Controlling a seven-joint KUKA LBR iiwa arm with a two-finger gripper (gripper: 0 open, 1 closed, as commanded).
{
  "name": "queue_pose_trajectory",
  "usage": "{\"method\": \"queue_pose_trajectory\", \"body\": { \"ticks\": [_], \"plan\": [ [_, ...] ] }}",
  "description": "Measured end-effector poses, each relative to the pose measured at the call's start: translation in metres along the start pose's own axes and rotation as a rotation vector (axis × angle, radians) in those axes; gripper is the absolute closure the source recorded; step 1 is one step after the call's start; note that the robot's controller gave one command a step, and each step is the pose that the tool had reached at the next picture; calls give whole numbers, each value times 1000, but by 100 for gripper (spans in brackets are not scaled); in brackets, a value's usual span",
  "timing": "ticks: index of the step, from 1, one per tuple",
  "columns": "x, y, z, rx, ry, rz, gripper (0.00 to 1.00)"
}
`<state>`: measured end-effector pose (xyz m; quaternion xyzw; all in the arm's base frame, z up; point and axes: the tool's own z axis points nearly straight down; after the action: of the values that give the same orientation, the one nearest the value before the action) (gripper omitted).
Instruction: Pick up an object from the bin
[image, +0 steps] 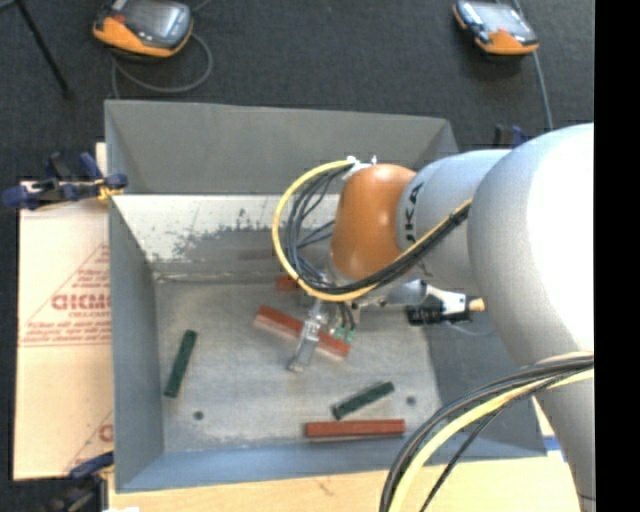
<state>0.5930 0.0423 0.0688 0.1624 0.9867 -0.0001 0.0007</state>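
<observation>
End effector (302, 358) low at centre of bin (132, 330), set crosswise over a flat red-brown bar (272, 322), likely to grip its narrow width; opening can't be told, nothing visibly held.

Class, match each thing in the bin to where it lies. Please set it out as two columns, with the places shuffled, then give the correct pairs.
Things
1. long red-brown bar
2. shorter red-brown block
3. steeply slanted green bar
4. gently slanted green bar

Places
A. alone in the left part of the bin
B. mid-bin, at the gripper
C. along the near wall
D. right of centre, just above the long bar

Pairs: 1-C, 2-B, 3-A, 4-D
</observation>
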Motion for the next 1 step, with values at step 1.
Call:
{"method": "queue_pose_trajectory", "body": {
  "ticks": [1],
  "plan": [
    [-1, 0, -1, 0, -2, -1, 100]
  ]
}}
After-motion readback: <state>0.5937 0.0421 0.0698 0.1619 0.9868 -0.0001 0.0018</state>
